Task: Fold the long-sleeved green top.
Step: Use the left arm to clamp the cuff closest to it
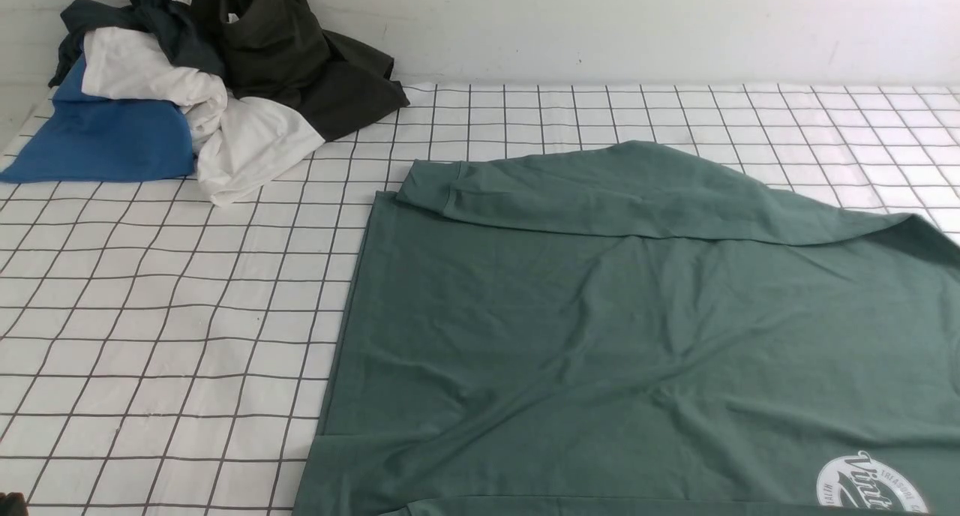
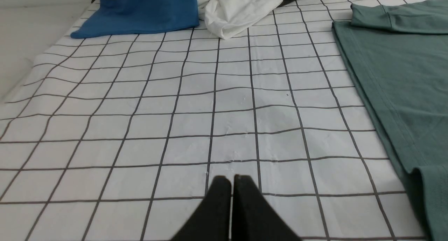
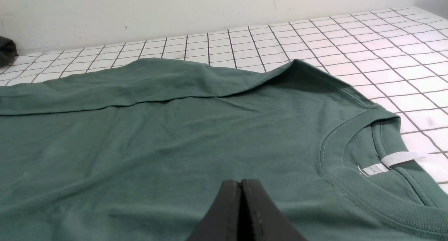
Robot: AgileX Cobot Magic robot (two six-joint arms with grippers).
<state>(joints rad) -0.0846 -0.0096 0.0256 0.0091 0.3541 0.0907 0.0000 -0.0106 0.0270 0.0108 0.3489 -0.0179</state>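
**Front view.** Item: green long-sleeved top (image 1: 600, 336), laid flat on the checked worktop (image 1: 187, 313), filling the field from centre to 3 and 5 o'clock.
- Long axis runs 9 to 3 o'clock: hem (image 1: 352, 306) at 9, chest logo (image 1: 870, 486) towards 4, neck out of frame.
- Far sleeve (image 1: 637, 193) is folded over the body along the 12 o'clock edge, cuff (image 1: 431, 186) pointing to 9.
- Pile of clothes (image 1: 202, 73) at 10 o'clock, well apart.
- No hand clearly in view.

**Left wrist view.** Left hand (image 2: 231, 179): fingers pressed together, holding nothing, over bare worktop. The top's hem lies at its 3 o'clock, apart.

**Right wrist view.** Right hand (image 3: 241, 183): fingers closed tight, no cloth seen between them, over the body panel; contact cannot be told.
- Collar (image 3: 379, 136) and label (image 3: 402, 158) near, at its 3 o'clock.
- Judged the nearer hand for the next fold.
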